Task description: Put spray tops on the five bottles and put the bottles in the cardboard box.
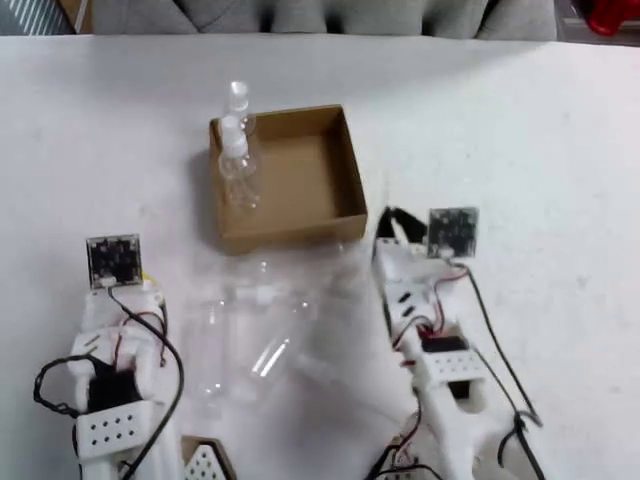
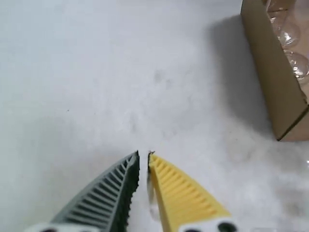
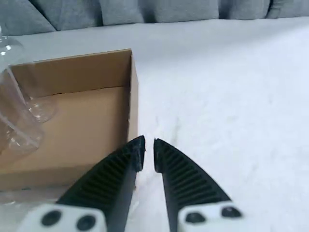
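- Bottles with spray tops [image 1: 238, 160]: three, upright, inside the cardboard box [image 1: 300, 232] along its left wall. One stands behind the others, the far one by the far-left corner.
- Loose bottles [image 1: 262, 352]: clear, lying on the white table [image 1: 540, 130] just near of the box, between the two arms. The count is too washed out to tell, and so is whether any has a top.
- Cardboard box: top open, mid-table, far of both arms. The right part of its floor is bare.
- Left gripper [image 2: 144, 155]: grey and yellow fingers almost closed, only a sliver between the tips, nothing held. It sits over bare table to the near-left of the box, apart from it.
- Right gripper [image 3: 148, 145]: black fingers nearly together with a narrow gap, empty. The tips are just beside the box's near-right corner, outside the wall; contact can't be told.
- Left arm [image 1: 110, 380]: at the near-left of the table.
- Right arm [image 1: 430, 330]: at the near-right, pointing toward the far side.
- Grey cushions [image 1: 330, 15]: beyond the table's far edge.
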{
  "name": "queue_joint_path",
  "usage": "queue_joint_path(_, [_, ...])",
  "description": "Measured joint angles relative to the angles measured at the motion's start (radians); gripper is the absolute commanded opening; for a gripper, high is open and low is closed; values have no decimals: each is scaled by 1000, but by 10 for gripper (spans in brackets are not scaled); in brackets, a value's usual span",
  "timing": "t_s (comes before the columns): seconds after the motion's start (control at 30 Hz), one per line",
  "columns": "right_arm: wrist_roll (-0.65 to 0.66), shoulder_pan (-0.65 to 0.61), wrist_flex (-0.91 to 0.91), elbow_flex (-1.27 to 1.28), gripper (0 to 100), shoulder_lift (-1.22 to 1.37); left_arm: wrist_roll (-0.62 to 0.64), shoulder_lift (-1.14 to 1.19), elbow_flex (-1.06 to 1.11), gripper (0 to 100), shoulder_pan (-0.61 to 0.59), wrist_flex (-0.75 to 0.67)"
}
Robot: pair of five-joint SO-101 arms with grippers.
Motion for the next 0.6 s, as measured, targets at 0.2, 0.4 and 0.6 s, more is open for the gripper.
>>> queue_joint_path(0.2, [-2,-18,126,37,15,-112,0,0,0,38,0,0])
queue_joint_path(0.4, [35,-41,149,37,15,-124,0,0,0,38,0,0])
queue_joint_path(0.6, [104,-98,149,38,15,-110,0,0,0,38,0,0])
